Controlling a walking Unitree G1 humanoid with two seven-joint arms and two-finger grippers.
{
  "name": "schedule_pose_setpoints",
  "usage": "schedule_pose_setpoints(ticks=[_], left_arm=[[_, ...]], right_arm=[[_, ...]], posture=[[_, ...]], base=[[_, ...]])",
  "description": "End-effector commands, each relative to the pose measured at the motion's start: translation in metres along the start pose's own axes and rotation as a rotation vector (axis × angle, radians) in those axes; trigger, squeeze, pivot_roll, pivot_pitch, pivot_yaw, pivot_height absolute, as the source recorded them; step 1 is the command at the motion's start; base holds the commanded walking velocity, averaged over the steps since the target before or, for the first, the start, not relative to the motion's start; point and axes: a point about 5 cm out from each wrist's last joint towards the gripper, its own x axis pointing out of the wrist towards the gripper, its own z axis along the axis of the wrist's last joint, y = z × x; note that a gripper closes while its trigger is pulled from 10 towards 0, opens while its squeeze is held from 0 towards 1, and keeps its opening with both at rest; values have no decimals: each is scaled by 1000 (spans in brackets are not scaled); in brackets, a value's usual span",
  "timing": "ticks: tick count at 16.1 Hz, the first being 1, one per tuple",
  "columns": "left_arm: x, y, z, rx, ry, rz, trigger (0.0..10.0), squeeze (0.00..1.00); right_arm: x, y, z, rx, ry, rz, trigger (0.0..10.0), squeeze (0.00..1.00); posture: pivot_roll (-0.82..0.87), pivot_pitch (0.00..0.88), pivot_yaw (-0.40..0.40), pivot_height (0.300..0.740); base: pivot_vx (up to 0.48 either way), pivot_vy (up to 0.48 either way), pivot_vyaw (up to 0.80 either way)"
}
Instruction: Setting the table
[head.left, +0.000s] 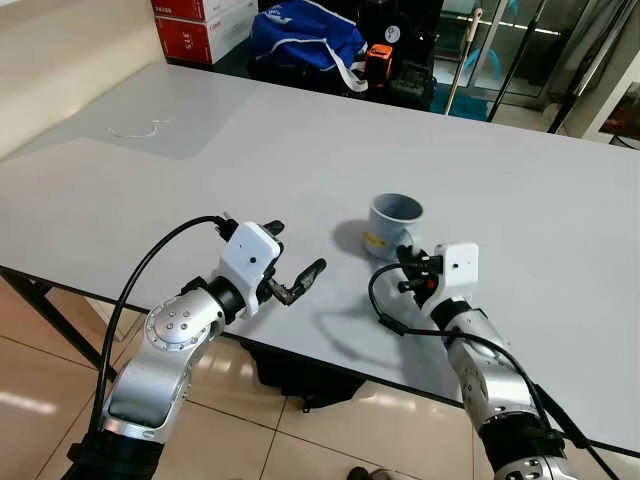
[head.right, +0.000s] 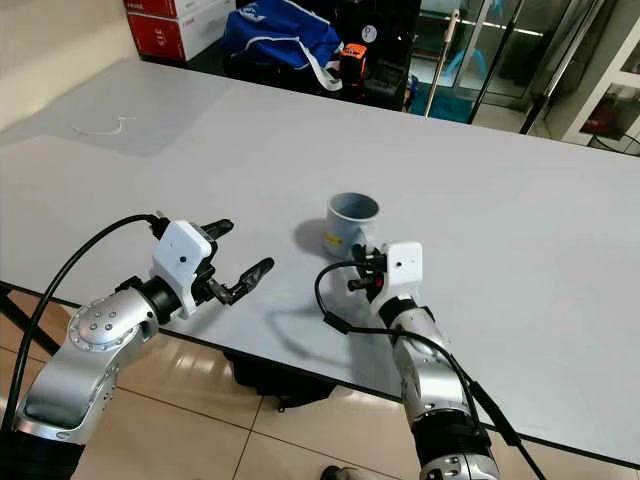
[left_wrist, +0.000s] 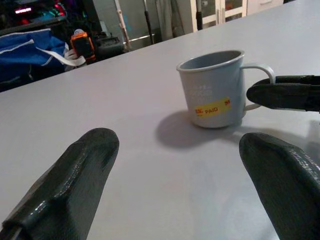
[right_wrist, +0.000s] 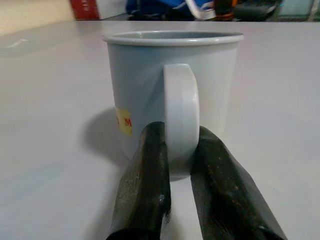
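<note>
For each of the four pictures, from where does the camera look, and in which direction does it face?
Left eye view: on the head, facing forward and down at the white table; both silver arms show.
Right eye view: beside it, same scene, slightly shifted.
Left wrist view: on the left arm, looking along the open left gripper toward the grey mug.
Right wrist view: on the right arm, low over the table; the right gripper has its jaws closed on the mug's handle.
Shared: all four views show the mug.
</note>
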Motion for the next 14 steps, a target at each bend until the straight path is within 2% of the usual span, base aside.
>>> schedule_pose_setpoints(ticks=[1, 6, 7, 8, 12, 14], left_arm=[[0, -3, 5, 16, -14, -19, 10000, 0], [0, -4, 5, 15, -14, -25, 10000, 0], [0, -5, 5, 13, -14, -29, 10000, 0], [0, -5, 5, 10, -15, -31, 10000, 0], [-1, -6, 5, 4, -19, -39, 10000, 0], [-3, -7, 4, -14, -22, -45, 10000, 0]], right_arm=[[2, -8, 3, -27, -8, -44, 10000, 0], [2, -16, -5, -57, 38, -87, 10000, 0], [2, -18, -6, -61, 42, -109, 10000, 541], [2, -19, -6, -55, 41, -120, 10000, 1000], [1, -19, -7, -20, 30, -99, 10000, 1000], [-5, -20, -6, 11, -3, -90, 10000, 1000]], posture=[[43, 0, -49, 740], [42, 0, -48, 740], [42, 0, -47, 740], [42, 0, -47, 740], [43, 0, -48, 740], [37, 0, -44, 740]], base=[[0, 0, 0], [0, 0, 0], [0, 0, 0], [0, 0, 0], [0, 0, 0], [0, 0, 0]])
